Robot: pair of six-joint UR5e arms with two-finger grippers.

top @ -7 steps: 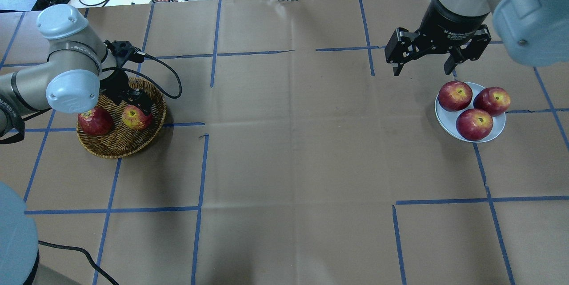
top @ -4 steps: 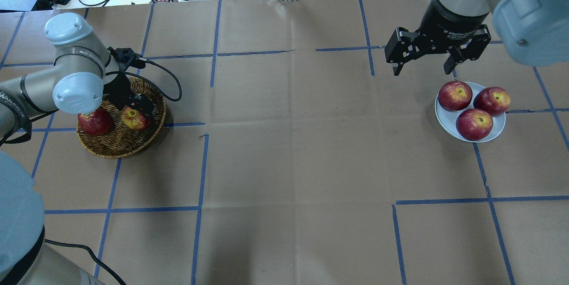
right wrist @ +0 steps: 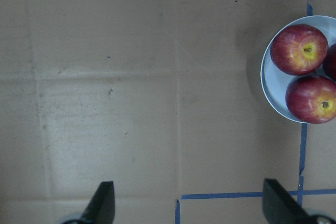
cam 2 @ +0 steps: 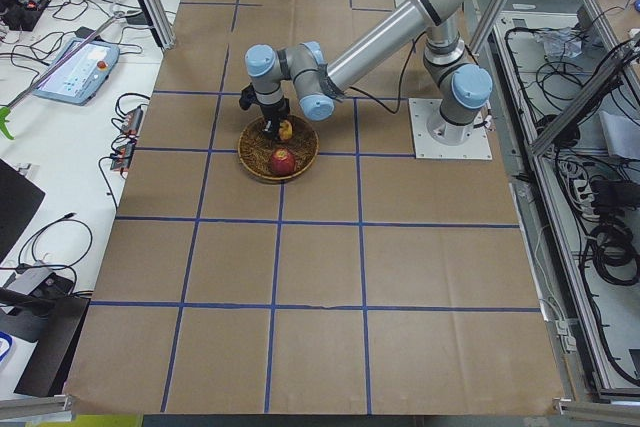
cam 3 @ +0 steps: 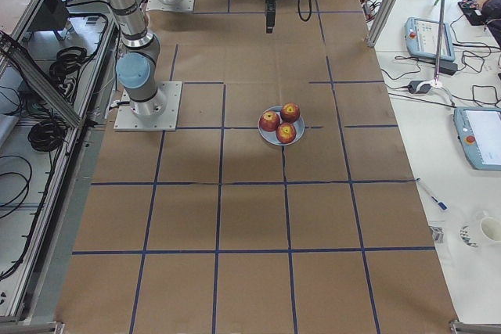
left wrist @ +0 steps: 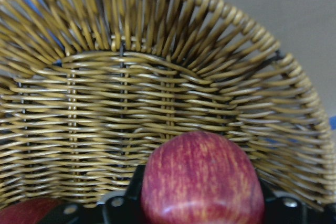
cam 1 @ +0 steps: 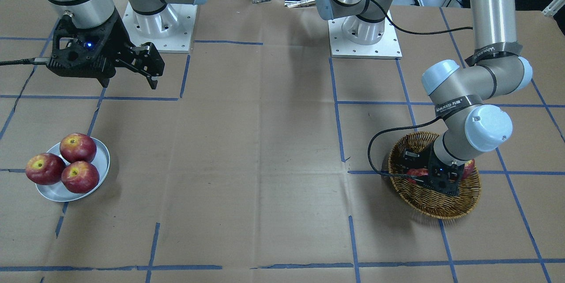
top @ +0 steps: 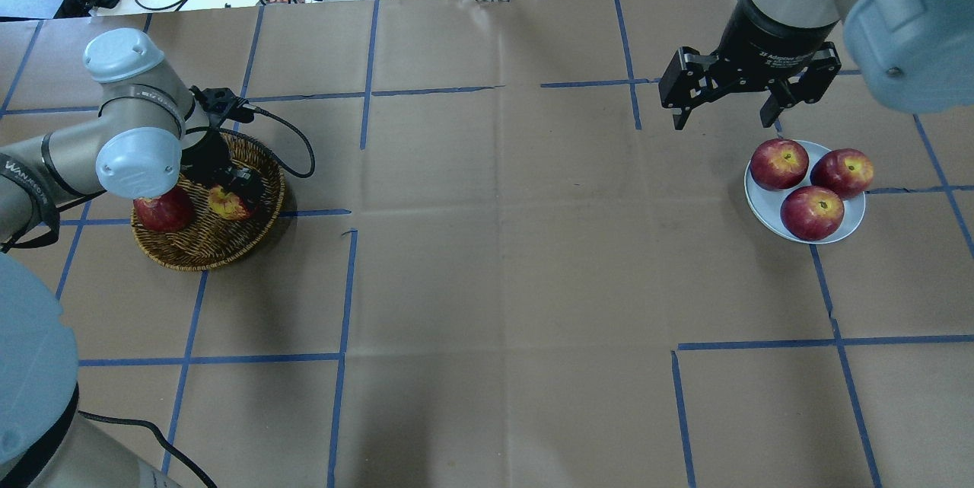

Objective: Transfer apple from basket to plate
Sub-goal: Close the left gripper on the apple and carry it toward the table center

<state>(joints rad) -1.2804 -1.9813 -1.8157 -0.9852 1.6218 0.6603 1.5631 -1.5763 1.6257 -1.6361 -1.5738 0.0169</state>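
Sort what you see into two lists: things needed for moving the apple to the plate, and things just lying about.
Needed: apple, basket, plate, left gripper straddling the apple.
Lying about: darker apple in the basket, three apples already on the plate, open right gripper.

4 wide table (top: pixel 487 244) views, 2 wrist close-ups over basket (left wrist: pixel 157 87) and plate (right wrist: pixel 269 85).

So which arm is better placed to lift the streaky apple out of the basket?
Left. The left fingers flank the apple inside the basket; the right fingers hang open near the plate, away from it.
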